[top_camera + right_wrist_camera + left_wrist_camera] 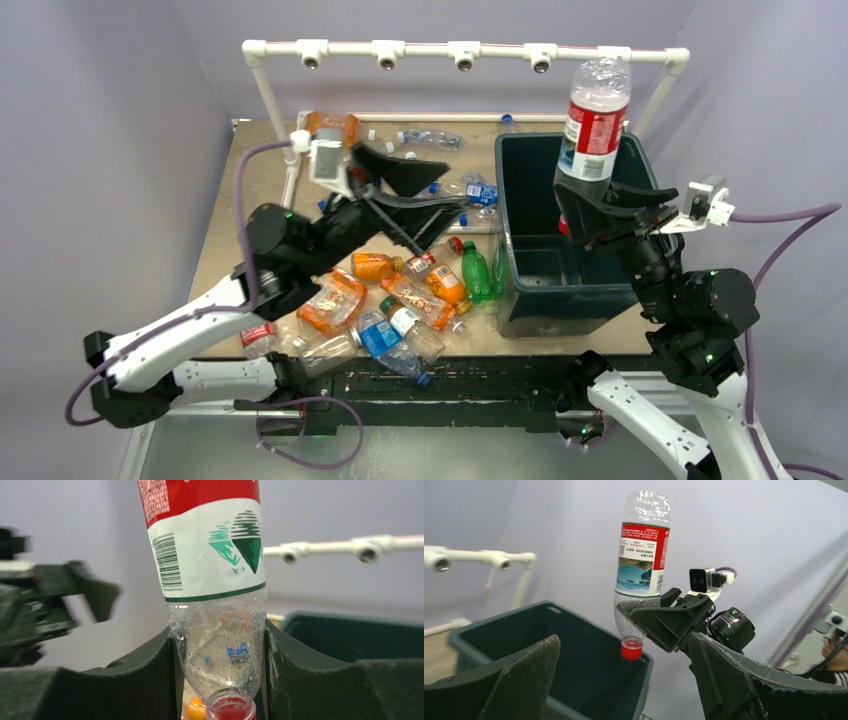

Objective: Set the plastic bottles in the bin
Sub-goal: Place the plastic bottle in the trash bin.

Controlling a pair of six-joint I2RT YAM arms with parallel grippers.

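My right gripper (588, 205) is shut on a clear bottle with a red-and-white label (594, 122), held upside down, its red cap (631, 648) downward, above the dark green bin (520, 300). The same bottle fills the right wrist view (215, 645), pinched between the fingers (300, 680). My left gripper (420, 185) is open and empty, raised above the table left of the bin. Several bottles, orange (372, 266), green (475, 272) and clear with blue labels (380, 338), lie in a pile on the table left of the bin. More lie at the back (430, 138).
A white pipe frame (460, 50) with open T-shaped fittings spans the back of the table. Purple walls close in on both sides. The bin stands at the right of the wooden table (255, 180). In the left wrist view the bin (499, 630) is seen beyond the open fingers.
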